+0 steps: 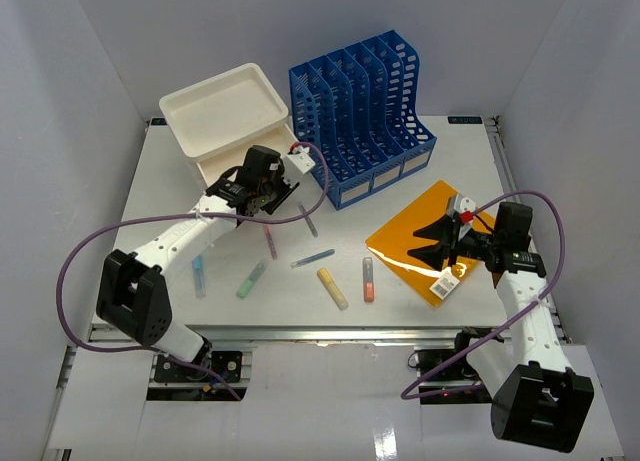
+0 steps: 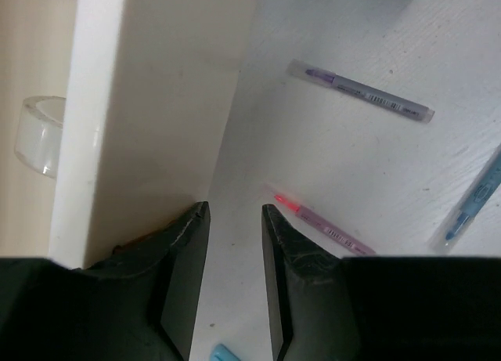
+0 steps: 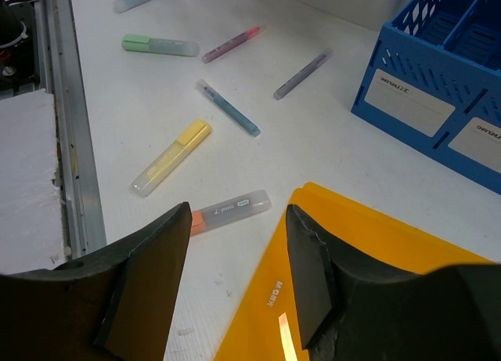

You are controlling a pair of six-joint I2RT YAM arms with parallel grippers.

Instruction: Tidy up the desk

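DESK STATUS: BOTH GRIPPERS UNLOADED

Landmark for all positions: blue file rack (image 1: pixel 362 106), upright at the far side of the desk (image 1: pixel 465 161).

1. Desk. Lies under the rack and reaches out from it on both sides and toward the arm bases. Carries every item listed below.

2. White box (image 1: pixel 222 109). Set just beside the rack's left end, also at the far side.

3. Left gripper (image 1: pixel 268 203) (image 2: pixel 235 212). Positioned in front of the rack's left end, close beside the front wall of the white box. Held with fingers apart and nothing between them; only bare desk in the gap.

4. Right gripper (image 1: pixel 430 241) (image 3: pixel 239 212). Positioned in front of the rack's right end, above the orange folder (image 1: pixel 400 266) (image 3: pixel 376 259). Held with fingers spread, clamped on nothing.

5. Orange folder. Laid flat in front of the rack's right half, near it but apart, turned diagonally.

6. Markers. Scattered in front of the rack's left half, all lying flat and apart from one another:
 - purple marker (image 1: pixel 307 219), nearest the rack
 - pink marker (image 1: pixel 270 243)
 - blue pen (image 1: pixel 313 258)
 - yellow marker (image 1: pixel 333 288)
 - orange marker (image 1: pixel 368 279), just beside the folder's edge
 - green marker (image 1: pixel 251 279)
 - light blue marker (image 1: pixel 198 276), farthest from the rack
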